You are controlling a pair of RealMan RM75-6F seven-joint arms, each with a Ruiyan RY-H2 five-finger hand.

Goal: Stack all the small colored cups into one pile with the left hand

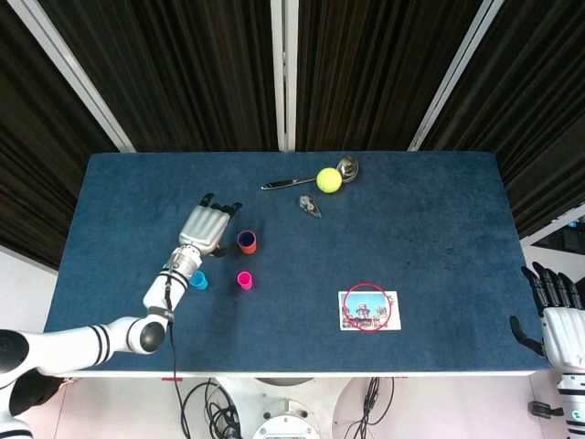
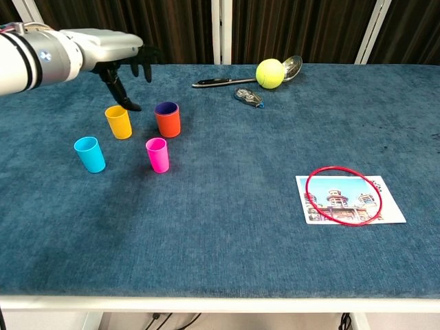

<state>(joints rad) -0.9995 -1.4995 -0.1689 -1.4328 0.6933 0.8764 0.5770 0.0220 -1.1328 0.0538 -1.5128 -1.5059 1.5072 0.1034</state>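
Observation:
The orange cup (image 2: pixel 168 122) (image 1: pixel 248 245) stands on the blue table with the purple cup (image 2: pixel 166 108) (image 1: pixel 246 239) nested inside it. A yellow cup (image 2: pixel 119 122) stands to its left, hidden under my hand in the head view. A cyan cup (image 2: pixel 90 154) (image 1: pixel 197 280) and a pink cup (image 2: pixel 157 154) (image 1: pixel 245 280) stand nearer the front. My left hand (image 2: pixel 113 53) (image 1: pixel 207 227) hovers open above the yellow cup, fingers spread, holding nothing. My right hand (image 1: pixel 554 309) rests open off the table's right front corner.
A tennis ball (image 2: pixel 270 73), a metal spoon (image 2: pixel 290 67) and a small wrapped object (image 2: pixel 248 97) lie at the back. A postcard (image 2: pixel 350 199) with a red ring (image 2: pixel 343 195) on it lies front right.

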